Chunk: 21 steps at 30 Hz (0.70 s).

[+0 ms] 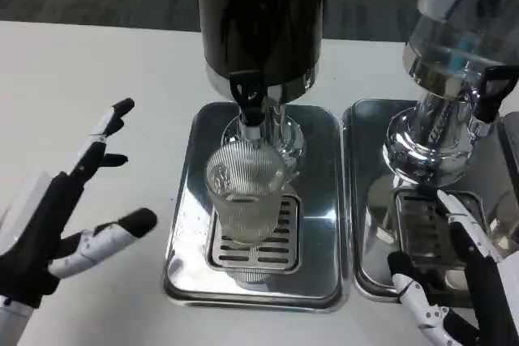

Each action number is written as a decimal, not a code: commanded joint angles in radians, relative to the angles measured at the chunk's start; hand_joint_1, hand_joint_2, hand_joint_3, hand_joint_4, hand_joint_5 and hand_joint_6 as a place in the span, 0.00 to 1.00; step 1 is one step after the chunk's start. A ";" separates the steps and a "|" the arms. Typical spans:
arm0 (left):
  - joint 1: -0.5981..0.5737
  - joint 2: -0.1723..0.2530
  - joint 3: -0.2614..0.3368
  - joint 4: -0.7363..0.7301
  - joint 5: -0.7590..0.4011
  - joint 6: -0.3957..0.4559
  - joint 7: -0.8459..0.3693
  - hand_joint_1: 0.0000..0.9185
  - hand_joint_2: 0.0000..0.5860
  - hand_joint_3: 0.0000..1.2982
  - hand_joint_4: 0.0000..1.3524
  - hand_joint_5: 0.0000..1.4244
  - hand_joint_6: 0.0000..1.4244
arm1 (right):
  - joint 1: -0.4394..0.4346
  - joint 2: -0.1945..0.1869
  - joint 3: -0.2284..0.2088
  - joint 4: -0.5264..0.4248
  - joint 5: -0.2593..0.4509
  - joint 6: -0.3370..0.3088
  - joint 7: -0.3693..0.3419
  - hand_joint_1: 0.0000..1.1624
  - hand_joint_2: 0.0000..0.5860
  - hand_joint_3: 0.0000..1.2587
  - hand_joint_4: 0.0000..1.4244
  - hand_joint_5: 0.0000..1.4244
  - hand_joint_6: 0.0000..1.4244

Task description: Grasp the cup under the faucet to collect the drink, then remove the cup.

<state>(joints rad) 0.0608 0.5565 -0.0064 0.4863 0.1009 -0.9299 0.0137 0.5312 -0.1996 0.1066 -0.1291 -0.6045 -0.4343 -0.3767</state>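
Left robot hand: the left robot hand (61, 216) is left of the cup, well apart from it, over the white surface (97, 70). Its fingers are spread wide and hold nothing; fingertips point toward the cup and the dispenser.
Right robot hand: the right robot hand (458, 281) is right of the cup, over the front of the second tray. Its fingers are apart and hold nothing; it touches neither dispenser.
Cup: the ribbed clear glass cup (243, 200) stands upright, long axis vertical, mouth upward. It sits on the slotted grate (253, 253), directly below the faucet.
Cup contents: the glass looks clear; whether any drink is in it cannot be told.
Faucet: the black faucet (247, 96) points down at the cup's mouth, just above it.
Dark dispenser: the dark-bodied dispenser (261, 14) rises behind the cup on a chrome foot.
Drip tray: the chrome drip tray (320, 200) carries the cup, the grate and the dispenser's foot.
Second dispenser: a clear-bodied dispenser (458, 30) stands right of the cup on the second tray (365, 200), just beside the first tray, with its own black tap (491, 91).
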 commanded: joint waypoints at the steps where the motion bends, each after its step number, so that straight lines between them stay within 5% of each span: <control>1: 0.004 0.026 0.029 -0.079 -0.314 0.044 -0.222 0.00 0.18 0.17 0.10 0.12 0.24 | -0.009 0.001 0.004 0.013 0.011 -0.004 0.006 0.32 0.56 0.12 0.08 0.11 0.14; 6: -0.034 0.035 0.089 -0.207 -0.729 0.298 -0.569 0.00 0.20 0.22 0.15 0.16 0.26 | -0.020 0.007 0.011 0.028 0.011 -0.007 -0.001 0.31 0.57 0.12 0.08 0.11 0.14; 8: -0.052 0.044 0.119 -0.243 -0.811 0.402 -0.665 0.00 0.20 0.22 0.16 0.16 0.26 | -0.021 0.010 0.014 0.034 0.011 -0.009 -0.006 0.31 0.57 0.12 0.08 0.11 0.14; 17: -0.196 0.091 0.244 -0.276 -0.985 0.904 -0.972 0.00 0.15 0.19 0.10 0.11 0.20 | -0.030 0.024 0.023 0.059 0.018 -0.031 -0.025 0.28 0.59 0.14 0.10 0.10 0.08; 21: -0.284 0.104 0.268 -0.211 -0.968 1.043 -1.070 0.00 0.15 0.18 0.09 0.11 0.18 | -0.031 0.039 0.026 0.083 0.024 -0.044 -0.038 0.27 0.60 0.15 0.12 0.09 0.07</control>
<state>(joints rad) -0.1729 0.6422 0.2452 0.2329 -0.8711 0.0434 -1.0044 0.5016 -0.1670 0.1311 -0.0689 -0.5943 -0.4548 -0.3931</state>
